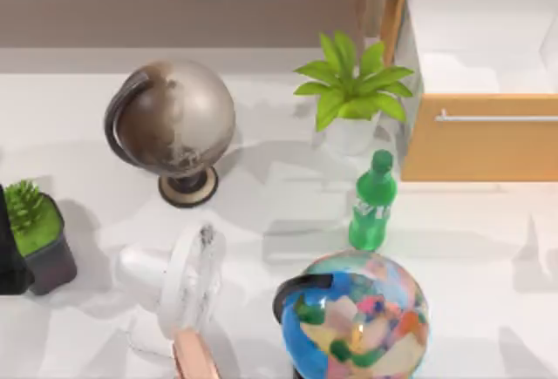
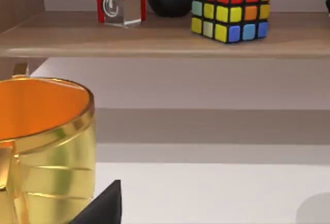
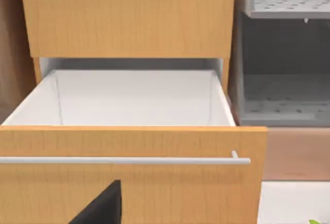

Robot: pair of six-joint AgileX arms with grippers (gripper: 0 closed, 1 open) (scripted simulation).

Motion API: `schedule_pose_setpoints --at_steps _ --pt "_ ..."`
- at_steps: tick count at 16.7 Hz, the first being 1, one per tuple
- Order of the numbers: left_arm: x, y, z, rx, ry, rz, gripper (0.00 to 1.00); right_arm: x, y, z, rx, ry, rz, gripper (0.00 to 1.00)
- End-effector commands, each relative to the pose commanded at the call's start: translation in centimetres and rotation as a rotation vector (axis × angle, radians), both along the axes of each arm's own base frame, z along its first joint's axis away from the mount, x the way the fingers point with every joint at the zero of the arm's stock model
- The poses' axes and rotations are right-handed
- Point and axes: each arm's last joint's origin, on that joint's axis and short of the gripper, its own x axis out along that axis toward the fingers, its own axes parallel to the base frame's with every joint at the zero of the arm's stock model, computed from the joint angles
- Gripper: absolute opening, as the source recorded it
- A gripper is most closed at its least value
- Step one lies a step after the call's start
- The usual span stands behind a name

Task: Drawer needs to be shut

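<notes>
drawer [image 1: 481, 91] pulled open at table's far right — white inside bare | front panel and silver handle [image 3: 124, 160] directly ahead of my right wrist camera, near | whether my fingers are released or clenched — I cannot tell

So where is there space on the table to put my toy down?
Bare table lies in front of the open drawer, right of the green bottle. Another bare strip runs at the left, between the long shelf and the small cactus pot. The middle is crowded: grey globe, white fan, colourful globe, leafy plant.
</notes>
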Motion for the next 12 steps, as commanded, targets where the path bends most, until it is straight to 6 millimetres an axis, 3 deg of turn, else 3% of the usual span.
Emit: schedule_pose_setpoints --at_steps 3,7,12 --pt "0.0 0.0 0.0 0.0 0.0 0.0 1.0 0.0 -0.1 0.3 0.0 -0.005 -0.004 1.0" --pt "0.0 0.0 0.0 0.0 0.0 0.0 1.0 0.7 -0.7 2.5 -0.004 -0.026 -0.015 1.0" --pt "0.0 0.0 0.0 0.0 0.0 0.0 1.0 3.9 -2.4 6.1 -0.006 -0.02 -0.002 1.0"
